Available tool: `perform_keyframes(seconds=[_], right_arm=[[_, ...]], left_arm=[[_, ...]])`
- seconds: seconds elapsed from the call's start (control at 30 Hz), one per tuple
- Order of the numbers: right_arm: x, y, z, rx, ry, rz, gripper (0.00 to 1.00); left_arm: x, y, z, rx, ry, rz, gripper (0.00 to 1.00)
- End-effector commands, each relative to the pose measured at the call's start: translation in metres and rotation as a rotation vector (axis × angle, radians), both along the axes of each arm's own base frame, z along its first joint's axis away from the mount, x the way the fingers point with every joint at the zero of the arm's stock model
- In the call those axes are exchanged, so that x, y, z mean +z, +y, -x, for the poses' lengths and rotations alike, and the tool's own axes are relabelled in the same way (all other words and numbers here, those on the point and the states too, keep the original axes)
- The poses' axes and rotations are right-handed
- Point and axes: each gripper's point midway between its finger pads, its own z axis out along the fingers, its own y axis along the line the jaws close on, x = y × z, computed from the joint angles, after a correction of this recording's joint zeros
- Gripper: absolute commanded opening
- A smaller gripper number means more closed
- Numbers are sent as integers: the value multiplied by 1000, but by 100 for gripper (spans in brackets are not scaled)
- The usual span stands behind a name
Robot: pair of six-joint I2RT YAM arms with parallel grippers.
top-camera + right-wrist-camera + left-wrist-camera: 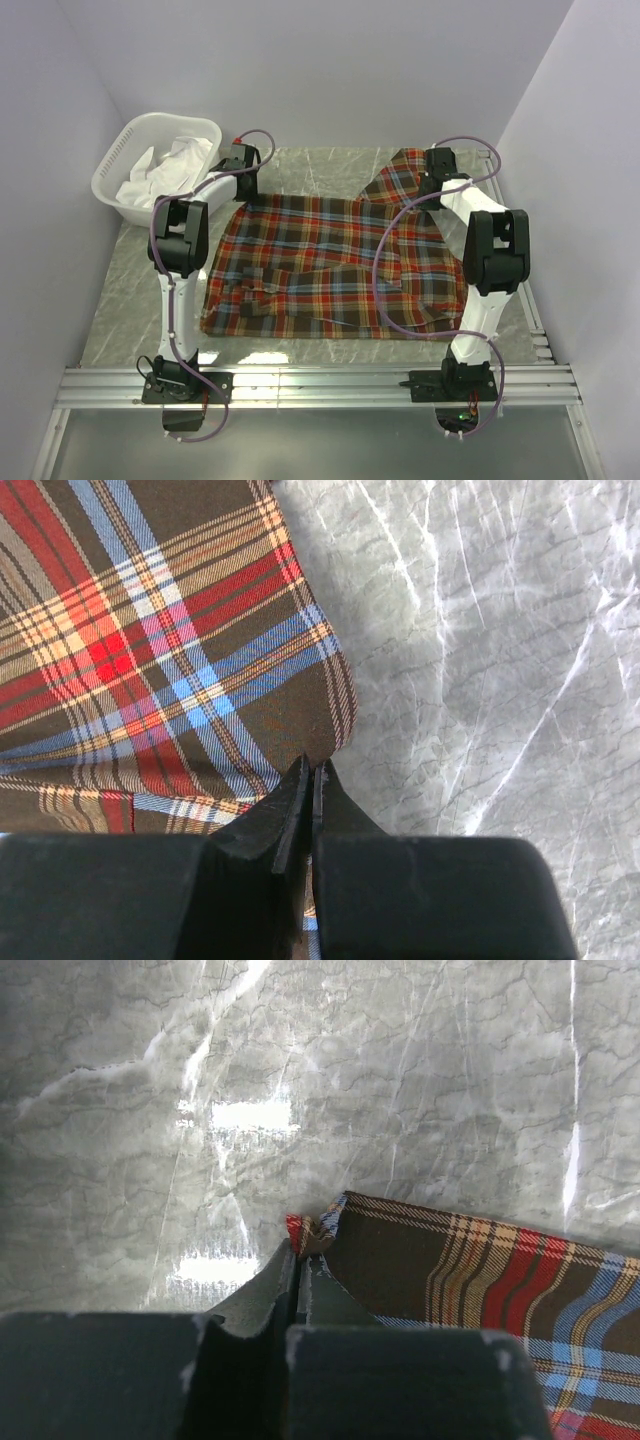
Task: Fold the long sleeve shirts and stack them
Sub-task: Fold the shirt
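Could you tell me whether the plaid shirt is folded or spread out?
Spread, not folded: the shirt lies open across the table, one sleeve laid over its front.

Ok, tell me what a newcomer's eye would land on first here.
The plaid shirt, bright red, orange and blue, lies spread across the middle of the grey table. The left tool and the right tool are each shut on one of its far corners. At the far left stands a white basket with white cloth in it.
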Motion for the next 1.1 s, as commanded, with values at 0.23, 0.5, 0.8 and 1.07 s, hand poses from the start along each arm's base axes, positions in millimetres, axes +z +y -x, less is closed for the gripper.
perform_keyframes(seconds=[0.23, 0.5, 0.8, 1.07], right_arm=[[21, -14, -13, -24, -59, 18, 0], [12, -10, -10, -17, -44, 5, 0], [4, -18, -3, -12, -19, 45, 0], [1, -16, -3, -11, -14, 34, 0]], left_arm=[[-6, 39, 14, 50, 60, -33, 22], [5, 31, 1, 71, 12, 45, 55], [3, 28, -19, 110, -10, 103, 60], [-6, 11, -19, 47, 11, 170, 49]])
